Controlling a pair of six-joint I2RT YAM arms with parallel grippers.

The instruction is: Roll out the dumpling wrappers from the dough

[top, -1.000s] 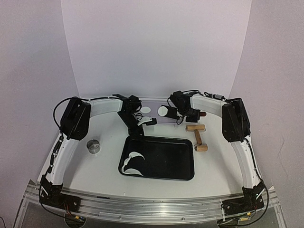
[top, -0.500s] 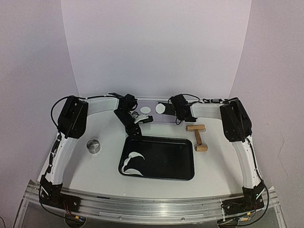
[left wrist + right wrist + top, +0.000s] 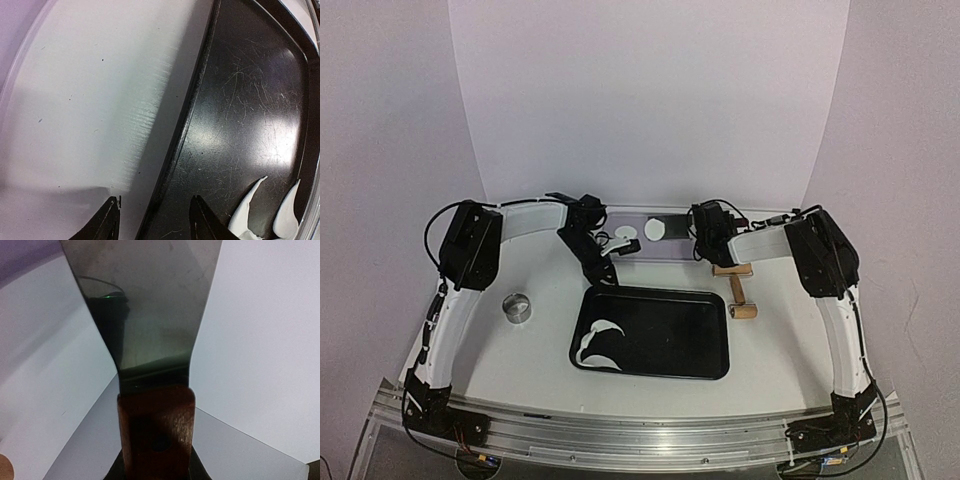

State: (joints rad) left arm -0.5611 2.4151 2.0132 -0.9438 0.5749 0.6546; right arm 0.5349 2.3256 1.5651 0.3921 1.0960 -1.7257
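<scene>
Overhead, far side of table: one small thin round white dumpling wrapper lies on a grey-purple mat strip (image 3: pixel 665 246), likely parked clear of the scraps, and another is on the end of a scraper's blade. Curved white leftover dough (image 3: pixel 597 342) sits at the left end of a black rectangular tray (image 3: pixel 670 340). A wooden rolling pin (image 3: pixel 735 286) and a small metal ring cutter (image 3: pixel 517 307) lie unused, one to either side of the tray. The left gripper (image 3: pixel 623 248) hovers near the wrappers and the right gripper (image 3: pixel 702 233) is just beside them.

Left wrist: left gripper (image 3: pixel 155 220) has its fingers parted and empty over the tray's rim (image 3: pixel 192 100); dough tips (image 3: pixel 250 212) show inside.

Right wrist: right gripper (image 3: pixel 156 465) is clamped on the wood handle of a flat steel scraper (image 3: pixel 150 315), blade forward, probably to slide under discs without tearing.
</scene>
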